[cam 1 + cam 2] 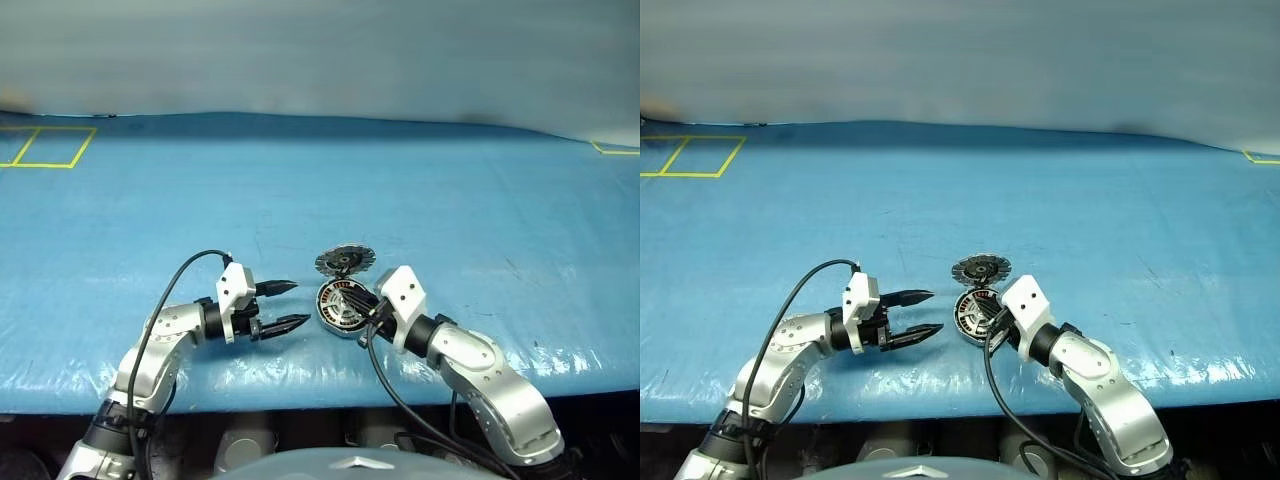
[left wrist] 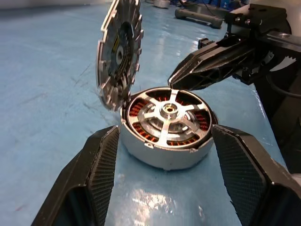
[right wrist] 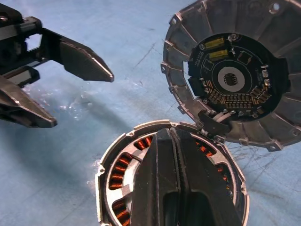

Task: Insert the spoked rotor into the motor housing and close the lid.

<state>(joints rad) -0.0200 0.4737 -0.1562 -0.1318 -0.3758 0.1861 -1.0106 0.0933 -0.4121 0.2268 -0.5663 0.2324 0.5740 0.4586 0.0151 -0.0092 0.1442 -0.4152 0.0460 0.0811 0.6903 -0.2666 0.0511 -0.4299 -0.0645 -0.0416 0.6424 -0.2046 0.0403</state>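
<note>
rotor [image 2: 168,113] seated in housing [image 2: 160,153], near front tabletop edge | lid [image 2: 117,52] hinged up | right tool [image 3: 171,181] shut, empty, over rotor | left tool [image 1: 280,306] open, empty | next: push lid down squarely

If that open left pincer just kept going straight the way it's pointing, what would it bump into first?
Most likely the short round grey metal motor housing, which sits straight ahead between the left pincer fingers, the silver spoked rotor already inside. Depth is hard to judge.
</note>
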